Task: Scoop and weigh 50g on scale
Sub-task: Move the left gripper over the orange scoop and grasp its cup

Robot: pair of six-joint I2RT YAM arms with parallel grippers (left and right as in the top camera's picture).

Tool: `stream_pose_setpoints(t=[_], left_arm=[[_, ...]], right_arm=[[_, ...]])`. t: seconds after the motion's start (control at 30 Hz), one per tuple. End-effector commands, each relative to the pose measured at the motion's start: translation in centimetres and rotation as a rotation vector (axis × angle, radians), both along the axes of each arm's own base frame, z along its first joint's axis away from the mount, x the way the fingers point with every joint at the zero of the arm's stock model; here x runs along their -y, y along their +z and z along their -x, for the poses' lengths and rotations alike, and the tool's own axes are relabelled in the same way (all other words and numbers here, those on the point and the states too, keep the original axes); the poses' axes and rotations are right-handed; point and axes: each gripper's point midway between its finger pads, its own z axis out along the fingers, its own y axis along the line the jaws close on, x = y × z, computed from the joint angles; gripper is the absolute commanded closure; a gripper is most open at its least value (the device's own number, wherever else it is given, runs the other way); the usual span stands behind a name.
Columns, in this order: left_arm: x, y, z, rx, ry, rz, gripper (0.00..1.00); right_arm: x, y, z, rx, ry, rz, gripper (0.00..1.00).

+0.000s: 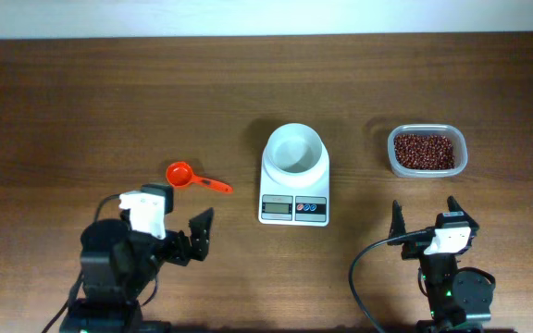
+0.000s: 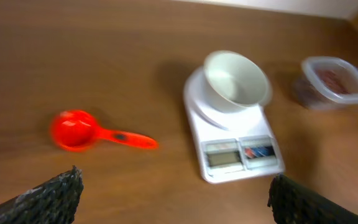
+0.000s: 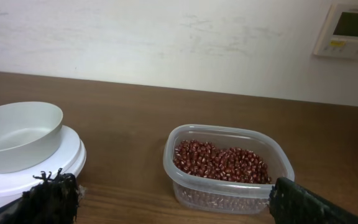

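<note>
Scale [image 1: 294, 176] sitting ahead-right of left gripper [image 2: 179, 202] — jaws gaping, empty. Beans [image 1: 424, 151] lying in tub [image 1: 463, 155] ahead of right gripper [image 1: 425, 213], likewise gaping; both arms hovering well above the table.

The scale [image 3: 27, 155] is cut off at the lower left edge. The tub [image 2: 304, 91] at the upper right looks fuzzy.

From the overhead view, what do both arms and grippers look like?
Both black: left arm and right arm, each with a white wrist block. Black rough-textured fingers on left gripper and right gripper. A thin black cable loops beside the right arm.
</note>
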Motion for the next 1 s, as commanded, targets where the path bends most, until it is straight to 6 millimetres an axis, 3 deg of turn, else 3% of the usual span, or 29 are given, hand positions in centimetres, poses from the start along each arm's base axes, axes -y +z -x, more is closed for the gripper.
stream_pose_setpoints(t=[0.0, 0.13, 0.17, 0.2, 0.23, 0.43, 0.53, 0.63, 0.7, 0.83, 0.9, 0.97], left_arm=[[2.8, 0.2, 0.7, -0.055, -0.145, 0.115, 0.01], [2.7, 0.1, 0.4, -0.066, -0.132, 0.122, 0.01], [1.9, -0.2, 0.1, -0.089, -0.059, 0.135, 0.01], [-0.8, -1.1, -0.7, -0.156, 0.183, 0.176, 0.01], [-2.4, -1.6, -1.1, -0.173, 0.298, 0.176, 0.01], [-6.1, -3.1, -3.4, -0.368, 0.594, 0.124, 0.00], [-6.2, -3.0, -5.9, -0.520, 0.636, 0.091, 0.01], [-5.2, -2.8, -9.8, -0.550, 0.596, 0.122, 0.01], [-6.3, -4.8, -10.5, -0.585, 0.650, 0.058, 0.01], [-6.4, -8.1, -10.2, -0.731, 0.838, 0.165, 0.02], [-6.5, -9.6, -10.3, -0.776, 0.916, 0.201, 0.16], [-6.6, -11.4, -10.4, -0.825, 0.979, 0.211, 0.20]], right_arm=[[0.2, -0.2, 0.0, -0.004, -0.007, 0.004, 0.01], [0.2, -0.2, 0.0, -0.004, -0.007, 0.004, 0.01], [0.2, -0.2, 0.0, -0.004, -0.007, 0.004, 0.01], [0.2, -0.2, 0.0, -0.004, -0.007, 0.004, 0.01], [0.2, -0.2, 0.0, -0.004, -0.007, 0.004, 0.01], [0.2, -0.2, 0.0, -0.004, -0.007, 0.004, 0.01], [0.2, -0.2, 0.0, -0.004, -0.007, 0.004, 0.01], [0.2, -0.2, 0.0, -0.004, -0.007, 0.004, 0.01], [0.2, -0.2, 0.0, -0.004, -0.007, 0.004, 0.01], [0.2, -0.2, 0.0, -0.004, -0.007, 0.004, 0.01], [0.2, -0.2, 0.0, -0.004, -0.007, 0.004, 0.01], [0.2, -0.2, 0.0, -0.004, -0.007, 0.004, 0.01]])
